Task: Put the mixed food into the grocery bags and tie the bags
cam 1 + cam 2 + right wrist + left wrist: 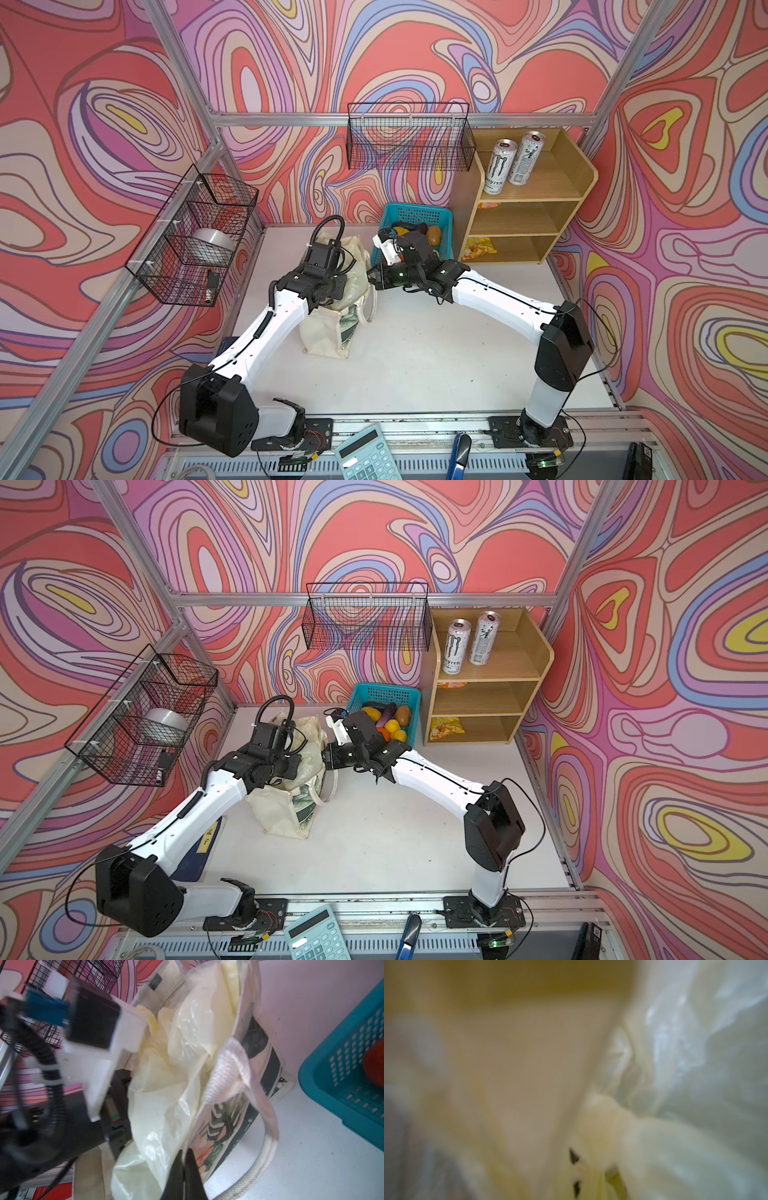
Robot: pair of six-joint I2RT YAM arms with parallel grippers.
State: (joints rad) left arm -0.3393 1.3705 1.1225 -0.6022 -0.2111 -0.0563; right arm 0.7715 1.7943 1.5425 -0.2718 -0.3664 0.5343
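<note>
A cream canvas tote stands left of the table's middle. A pale-yellow plastic bag is bunched inside it. My left gripper reaches down into the bag and its fingertips are hidden in both top views. Its wrist view is blurred, with plastic gathered round the shut fingertips. My right gripper is shut on the tote's near rim, beside the leaf print. The mixed food lies in a teal basket: a potato, an eggplant and lemons. A snack packet sits on the lowest shelf.
A wooden shelf unit at the back right carries two tall cans. Wire baskets hang on the back wall and the left wall. A calculator lies on the front rail. The tote's rope handle loops onto the table.
</note>
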